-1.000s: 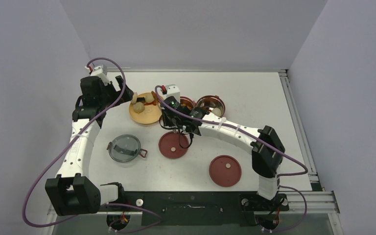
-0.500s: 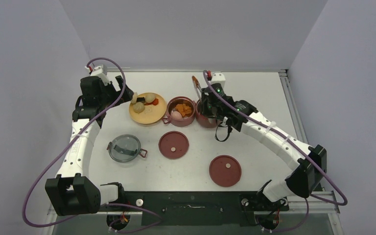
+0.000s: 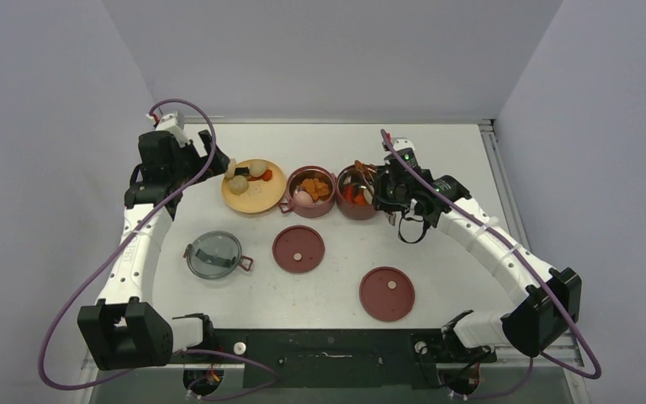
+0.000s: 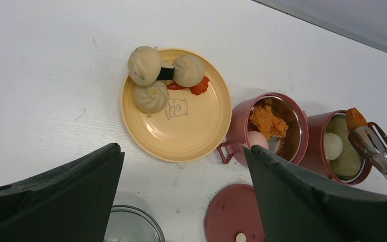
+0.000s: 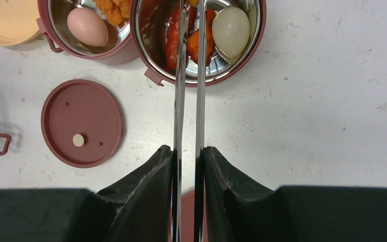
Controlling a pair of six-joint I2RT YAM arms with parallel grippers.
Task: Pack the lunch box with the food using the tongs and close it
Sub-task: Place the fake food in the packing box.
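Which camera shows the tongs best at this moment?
Right wrist: both arms of the tongs run from the right gripper, shut on them, up to the right maroon container. Left wrist catches only their tips holding an orange piece. Top external shows little; the gripper hides most of them.

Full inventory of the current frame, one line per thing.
table: 1, white, under everything
plate: 1, yellow, left of the containers
buns: 3, pale, on the plate's far side
red pieces: 2, on the plate beside the buns
containers: 2, maroon with steel insides, side by side, open
pink egg: 1, in left container, with orange pieces
white egg: 1, in right container, with red strips
disc lids: 2, maroon, flat on the table
grey lid: 1, translucent, left of the discs
tongs: 1, silver, tips at right container
left end effector: open, empty, above plate
right end effector: shut on tongs
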